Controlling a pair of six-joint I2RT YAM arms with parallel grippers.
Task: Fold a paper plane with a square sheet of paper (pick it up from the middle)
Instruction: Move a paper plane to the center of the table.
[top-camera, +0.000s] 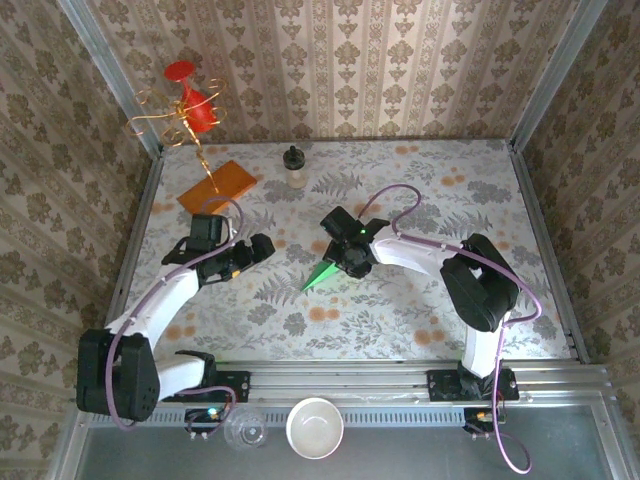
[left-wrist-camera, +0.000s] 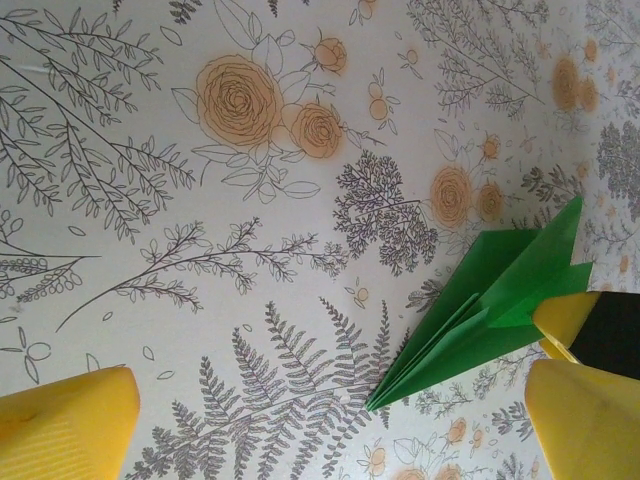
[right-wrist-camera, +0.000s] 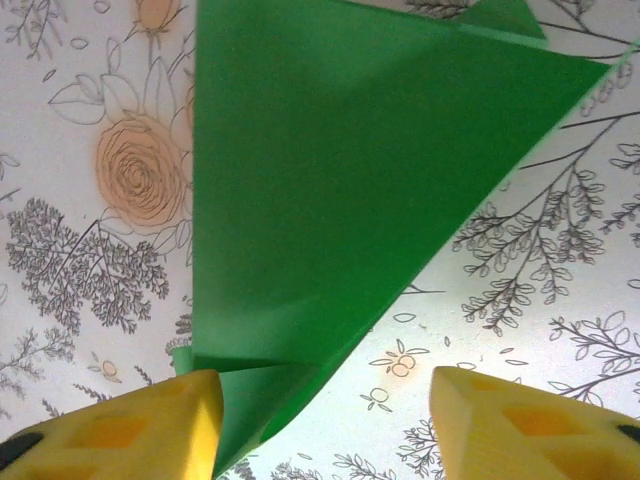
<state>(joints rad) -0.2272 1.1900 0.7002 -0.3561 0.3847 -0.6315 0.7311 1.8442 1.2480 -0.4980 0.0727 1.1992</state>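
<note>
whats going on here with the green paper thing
Two robot arms are folding a paper plane. The plane lies on the table, already creased into a pointed dart. The right gripper hangs over its wide end, jaws apart, with the tail between them. The left gripper is wide open off to the side, touching nothing.

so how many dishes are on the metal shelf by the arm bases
2: a clear glass left of centre, and a white bowl just right of it.
</note>
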